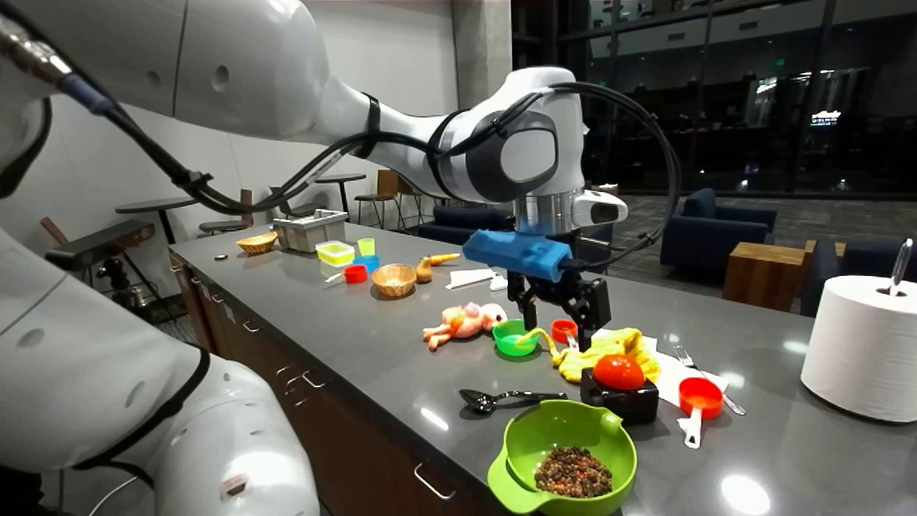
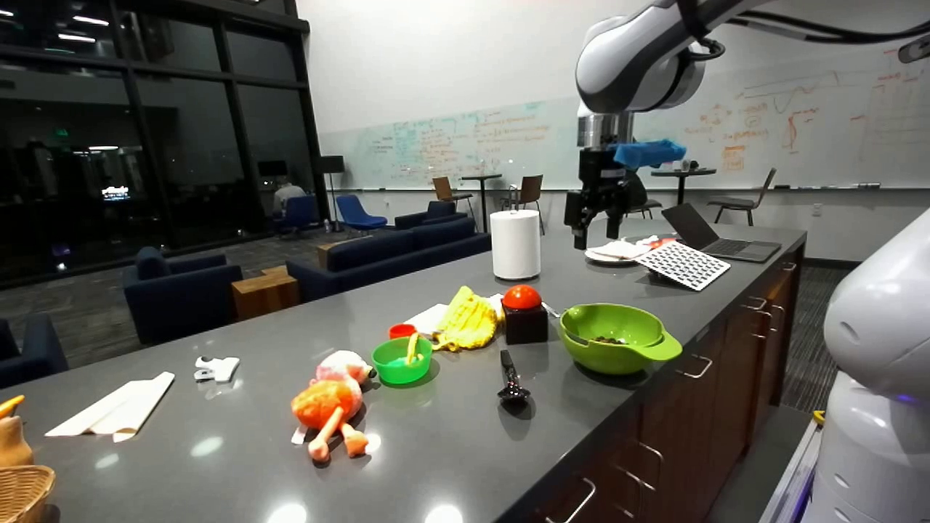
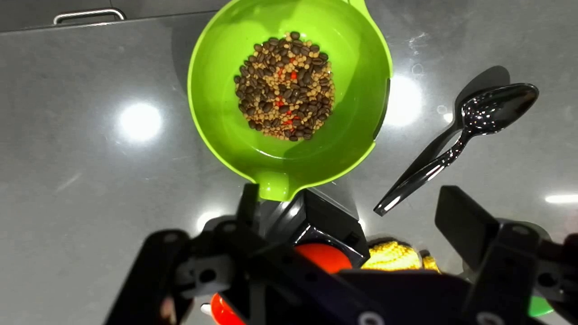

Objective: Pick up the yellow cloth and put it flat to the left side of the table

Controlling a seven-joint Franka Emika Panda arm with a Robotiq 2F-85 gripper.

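Bowl point(image 1: 573, 424), lime green, nearest in an exterior view, with beans point(image 1: 573, 473) inside: spill likely from any low sweep. Just farther, black box point(image 1: 630, 407) with red dome point(image 1: 620, 371) on top, at risk from a straight descent. Above the tabletop point(image 1: 372, 322), fingers point(image 3: 465, 221) spread wide, nothing between. In the wrist view, box in the gap and only a scrap of yellow cloth point(image 3: 392, 257) in sight: missed or edge-only pinch likely without a shift first. In both exterior views, cloth rumpled just beside the box, near white paper point(image 1: 670, 376); too deep a pinch liable to bring paper along. Next, yellow strip point(image 2: 412, 347) ending at a small green bowl point(image 1: 514, 350); part of the cloth or separate, cannot tell. If joined, could drag that bowl during lifting. Farther on, plush toy point(image 1: 458, 324) and wicker basket point(image 1: 394, 290) toward the presumed left side: obstacles to a flat spread, with bunching likely after a one-point hold.
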